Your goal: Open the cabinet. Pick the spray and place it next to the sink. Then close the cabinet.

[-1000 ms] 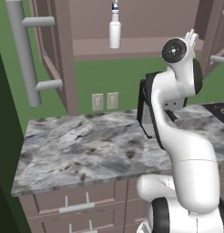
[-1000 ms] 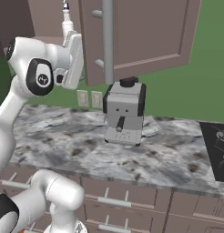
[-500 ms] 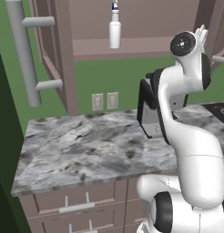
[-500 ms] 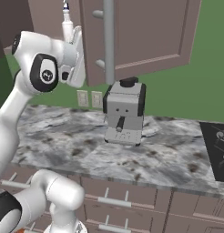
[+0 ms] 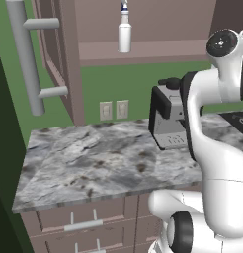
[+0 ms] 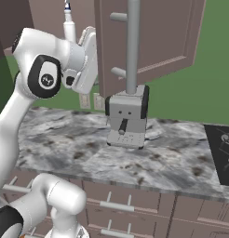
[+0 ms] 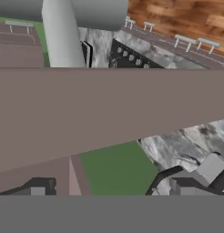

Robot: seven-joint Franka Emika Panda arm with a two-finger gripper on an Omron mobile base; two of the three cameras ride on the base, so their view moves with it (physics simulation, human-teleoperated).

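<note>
Both cabinet doors stood open, spray upright on the shelf inside. End effector was raised near the right door's edge, jaws wide apart, empty. Coffee machine sat on the table below.

Arm raised high from base, elbow bent, forearm reaching upward. Wrist joint level with upper frame in left base view. Gripper jaws spread wide, nothing between them; dark fingertips low in hand view. Hand seen edge-on in right base view.
</note>
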